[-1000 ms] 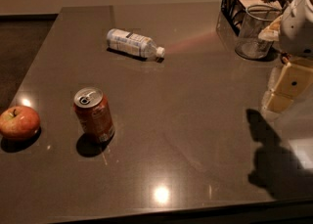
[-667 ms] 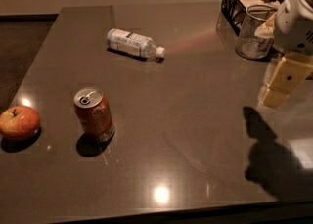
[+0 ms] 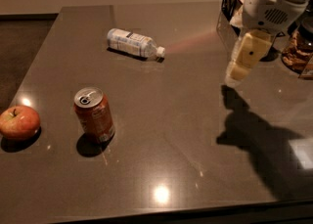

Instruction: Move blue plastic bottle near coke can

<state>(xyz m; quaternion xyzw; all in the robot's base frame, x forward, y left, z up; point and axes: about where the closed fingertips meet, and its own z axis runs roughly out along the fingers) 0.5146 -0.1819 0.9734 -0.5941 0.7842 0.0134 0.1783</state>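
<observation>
The blue plastic bottle (image 3: 133,43) lies on its side at the back middle of the dark table (image 3: 171,145), its white cap pointing right. The coke can (image 3: 94,114) stands upright at the front left, well apart from the bottle. My gripper (image 3: 238,69) hangs from the white arm at the upper right, cream-coloured, above the table. It is to the right of the bottle and holds nothing that I can see.
A red-yellow apple (image 3: 19,123) sits at the table's left edge, left of the can. A black wire basket (image 3: 229,4) stands at the back right behind the arm. A container with brown contents (image 3: 297,48) is at the far right.
My gripper has moved left and a little toward the back, closer to the bottle. Bottle, can and apple have not moved.
</observation>
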